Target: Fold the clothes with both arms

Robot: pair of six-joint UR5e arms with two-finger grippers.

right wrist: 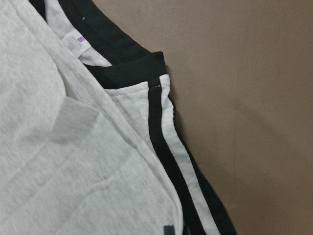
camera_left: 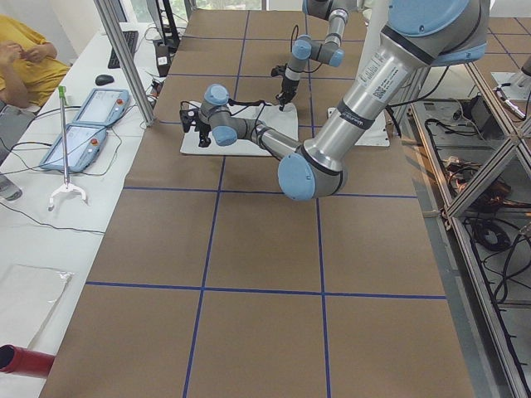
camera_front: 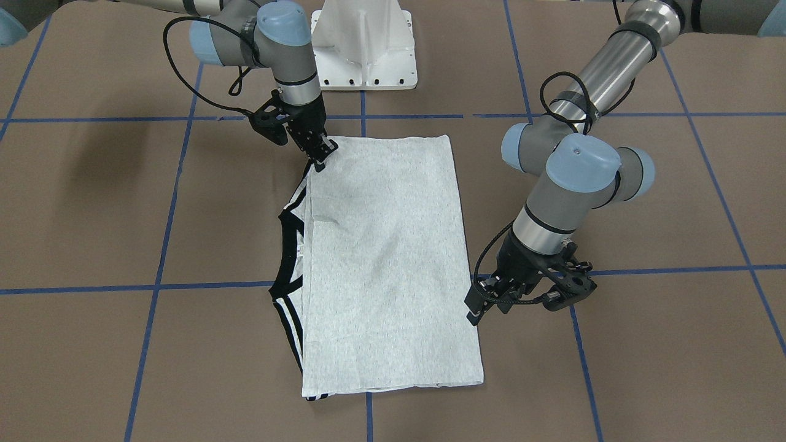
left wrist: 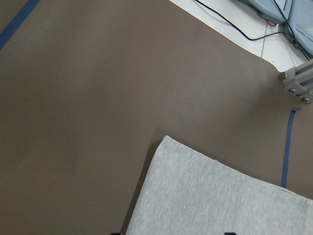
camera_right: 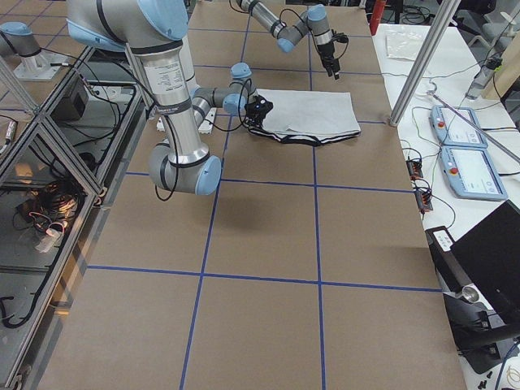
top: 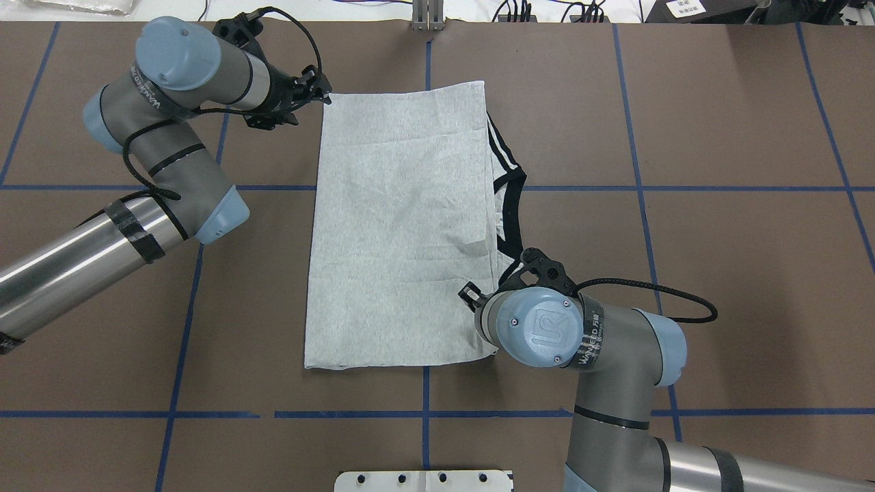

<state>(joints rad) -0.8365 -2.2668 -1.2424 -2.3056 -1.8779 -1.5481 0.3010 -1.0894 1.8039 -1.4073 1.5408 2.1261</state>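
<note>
My left hand (top: 322,96), fingers spread and holding nothing, sits at the far left corner of the shirt (top: 400,225). The shirt lies folded flat mid-bench (top: 718,273), collar to my right. My right hand (camera_front: 320,158) is narrow, tips touching the shirt's near right corner. My wrist cap (top: 540,328) reads UR. The neck tag (right wrist: 73,44) is too small to read.

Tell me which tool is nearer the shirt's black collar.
Right. The right tool sits at the T-shirt's corner on the collar side. The left tool is by the opposite edge, across the folded fabric.
</note>
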